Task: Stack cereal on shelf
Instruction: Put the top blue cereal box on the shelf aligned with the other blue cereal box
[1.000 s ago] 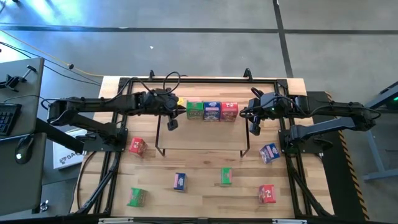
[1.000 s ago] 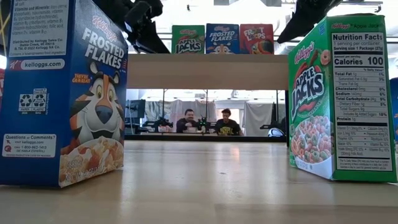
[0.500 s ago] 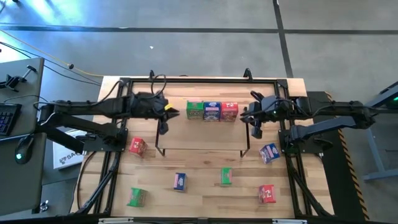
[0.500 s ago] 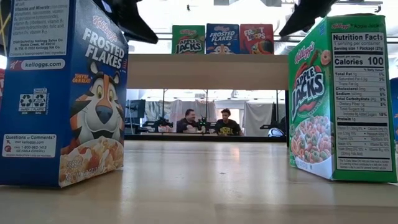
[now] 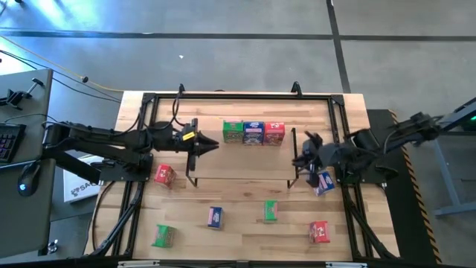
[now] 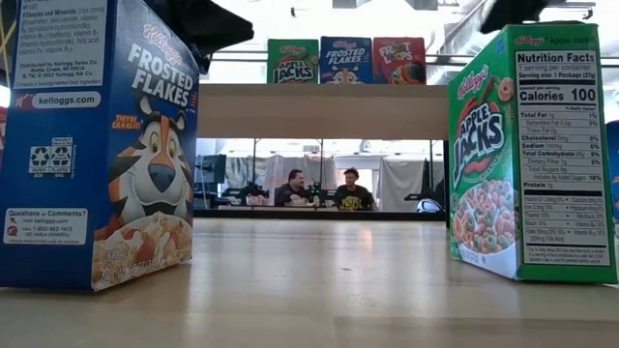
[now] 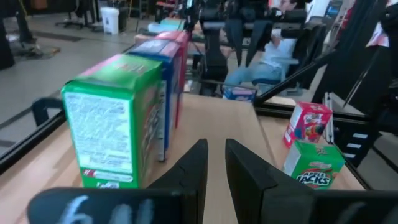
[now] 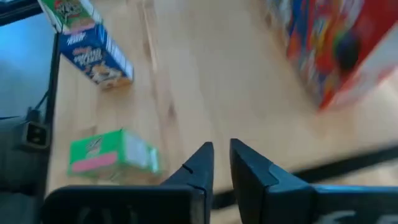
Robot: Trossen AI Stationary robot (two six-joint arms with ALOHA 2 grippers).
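Observation:
The shelf [image 5: 242, 158] stands mid-table, and three cereal boxes stand in a row on its far part: green [image 5: 233, 132], blue [image 5: 253, 133], red [image 5: 274, 132]. In the low view they show on the shelf top [image 6: 324, 97]. Six more boxes rest on the table: red [image 5: 163, 176], blue [image 5: 215, 217], green [image 5: 270, 211], green [image 5: 163, 236], red [image 5: 320, 231], blue [image 5: 322, 182]. My left gripper [image 5: 212, 144] is shut over the shelf's left part, pointing at the green box [image 7: 118, 118]. My right gripper [image 5: 301, 156] is shut at the shelf's right end, holding nothing.
A black frame [image 5: 149, 97] runs around the wooden table. The low view is flanked by a blue box [image 6: 97, 145] and a green box [image 6: 532, 155] close to the camera. People sit in the room far behind the table. Bare wood lies between the loose boxes.
Both arms have drawn away from the row of boxes toward the near edge. My left arm has moved a little toward the near edge, and its gripper has tipped from pointing down to pointing level to the right. My right arm has moved toward the near edge, nearer the blue box.

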